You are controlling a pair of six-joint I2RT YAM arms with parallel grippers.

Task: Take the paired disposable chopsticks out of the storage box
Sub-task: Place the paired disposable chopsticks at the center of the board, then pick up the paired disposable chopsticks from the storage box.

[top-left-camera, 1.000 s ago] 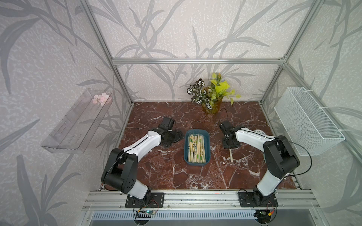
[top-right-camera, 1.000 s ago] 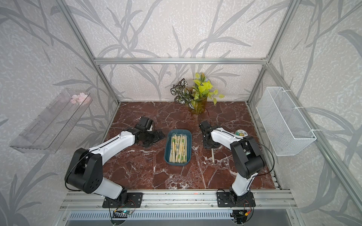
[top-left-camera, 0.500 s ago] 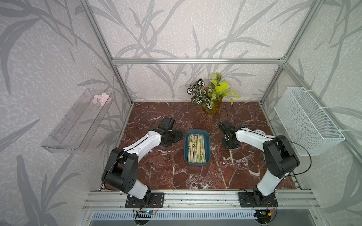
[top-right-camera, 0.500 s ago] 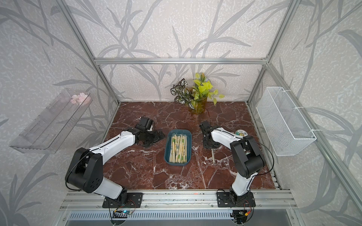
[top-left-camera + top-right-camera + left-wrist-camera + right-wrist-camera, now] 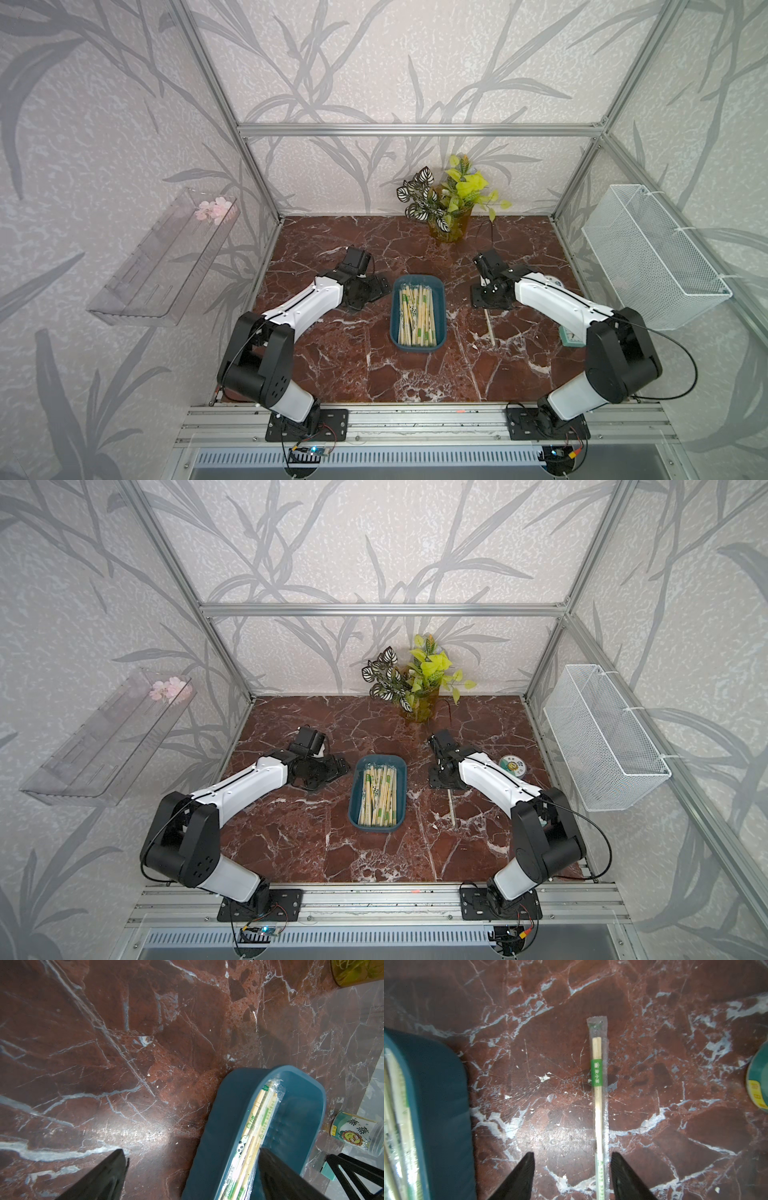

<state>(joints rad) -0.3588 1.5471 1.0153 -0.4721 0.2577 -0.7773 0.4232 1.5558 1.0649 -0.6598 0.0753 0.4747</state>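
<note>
I'm looking down on the red marble tabletop (image 5: 353, 374), with the teal storage box (image 5: 417, 279) at its middle and a potted plant (image 5: 451, 208) at the box's 1 o'clock by the back wall. The box is packed with the paired disposable chopsticks (image 5: 417, 318), lying lengthwise in their clear wrappers. One loose pair (image 5: 490, 330) lies flat on the marble at the box's 3 o'clock, apart from its wall. My right gripper (image 5: 572, 1153) sits low at the box's 2 o'clock, over the far end of that loose pair (image 5: 599, 1105); its jaws are released, with the wrapper running between them and nearer one finger. My left gripper (image 5: 191, 1149) waits at the box's 10 o'clock with its jaws spread wide and holding nothing, and one finger (image 5: 276, 1172) reaches over the box rim (image 5: 245, 1103).
</note>
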